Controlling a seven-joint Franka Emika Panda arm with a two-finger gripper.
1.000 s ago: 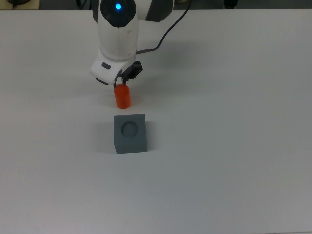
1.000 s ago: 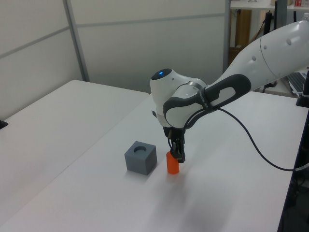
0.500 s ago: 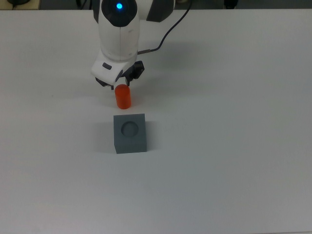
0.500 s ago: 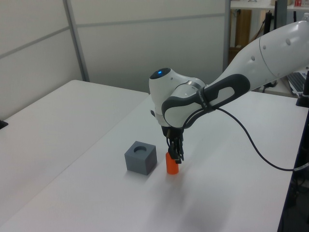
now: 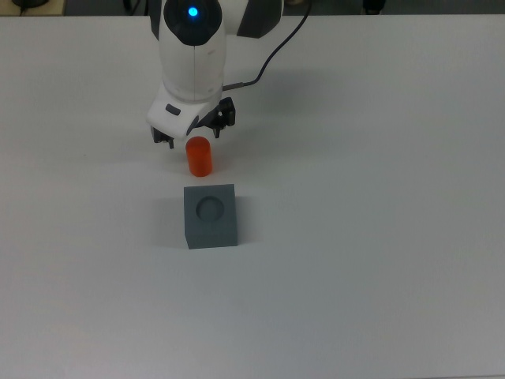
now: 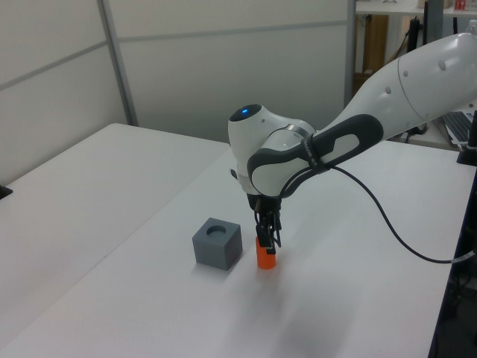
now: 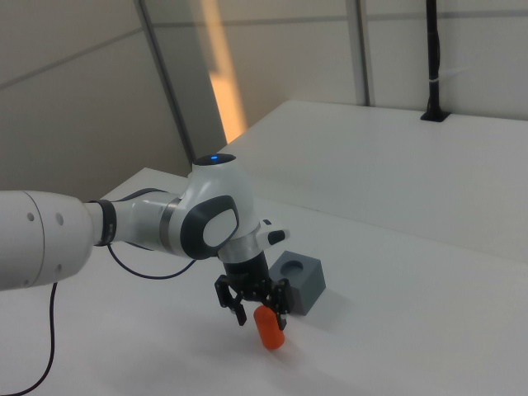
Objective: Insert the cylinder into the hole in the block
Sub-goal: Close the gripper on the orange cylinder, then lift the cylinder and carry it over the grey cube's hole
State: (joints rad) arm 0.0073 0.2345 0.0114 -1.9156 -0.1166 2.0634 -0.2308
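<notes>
The cylinder stands upright on the white tabletop, just beside the far side of the block in the top view, with a narrow strip of bare surface between them. In the left view it sits just right of the block; in the right view, near and left of it. The block's round hole faces up and is empty.

The end effector hangs over the cylinder's top with its fingers spread apart, one showing on each side in the top view and in the right view, so it is released and grips nothing. From the left view its tips reach down around the cylinder's upper part.

The main risks, as I judge them:
- If the fingers close off-centre, one pad may meet the cylinder first and tip or push it, perhaps against the block.
- A grip only on the top rim could let the smooth cylinder slip or swing during the lift.
- The hole looks only slightly wider than the cylinder, so a tilted or offset carry could catch its rim on the block's top face and jam, or shove the block along the tabletop.
</notes>
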